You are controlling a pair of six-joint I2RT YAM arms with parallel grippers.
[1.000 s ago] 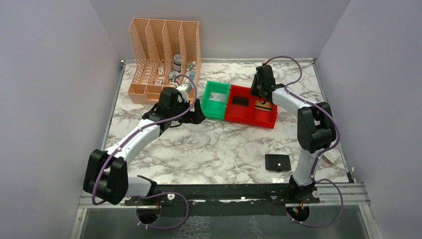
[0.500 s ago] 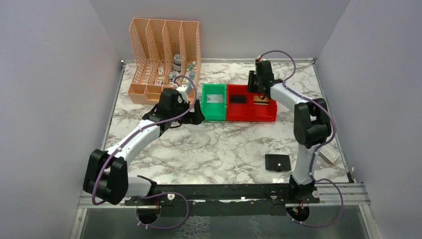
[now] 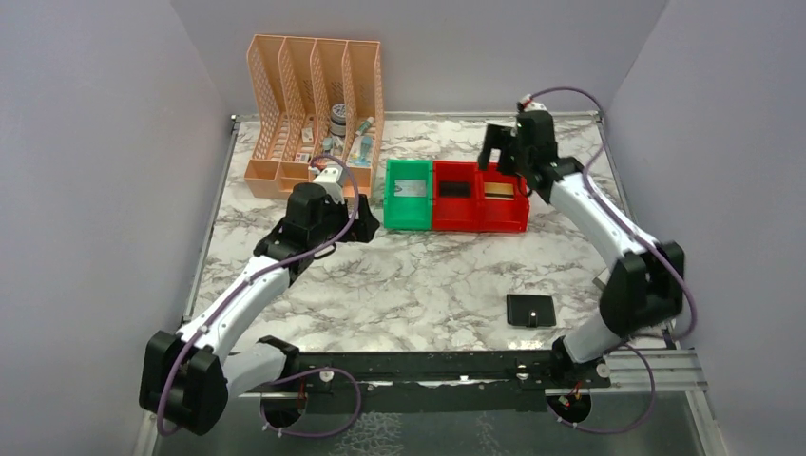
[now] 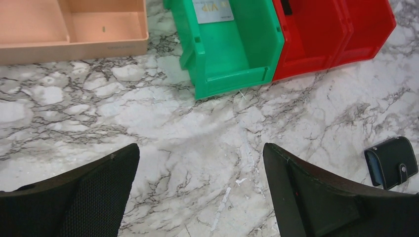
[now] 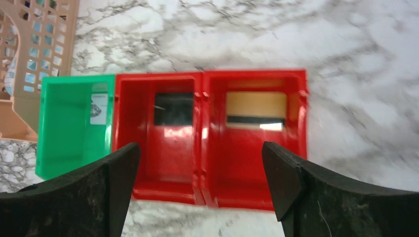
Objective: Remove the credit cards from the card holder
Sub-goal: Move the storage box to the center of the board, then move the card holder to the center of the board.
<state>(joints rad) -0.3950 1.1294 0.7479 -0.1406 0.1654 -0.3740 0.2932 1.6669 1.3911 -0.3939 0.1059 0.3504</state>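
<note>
The black card holder lies shut on the marble near the right arm's base; the left wrist view catches it too, card holder. A tan credit card with a dark stripe lies in the right red bin. A dark card sits in the left red bin, and a white card in the green bin. My right gripper hovers open and empty above the red bins. My left gripper is open and empty over bare marble in front of the green bin.
The peach lattice file organizer holding small items stands at the back left, close to the green bin. A small white box shows by the right edge behind the right arm. Grey walls enclose the table.
My right gripper opened, leaving the tan card in the right red bin, and drew up and to the right. The red bins swung straight beside the green bin. My left arm pulled back leftward.
</note>
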